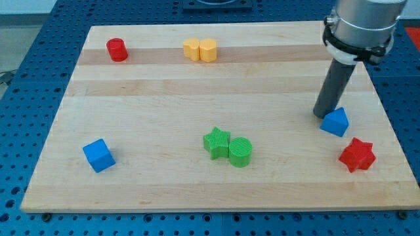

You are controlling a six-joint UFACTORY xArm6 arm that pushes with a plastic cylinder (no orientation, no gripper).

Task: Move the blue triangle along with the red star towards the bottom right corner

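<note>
The blue triangle (pixel 335 122) lies at the view's right, a little above the red star (pixel 357 155), which sits near the board's bottom right corner. The two blocks are apart. My tip (pixel 322 115) stands on the board right against the blue triangle's upper left side; the dark rod rises from it toward the view's top right.
A blue cube (pixel 99 155) lies at the bottom left. A green star (pixel 216 142) touches a green cylinder (pixel 240 152) at bottom centre. A red cylinder (pixel 117 50) is at top left. Two yellow blocks (pixel 200 49) touch at top centre. The wooden board (pixel 164 98) has edges on every side.
</note>
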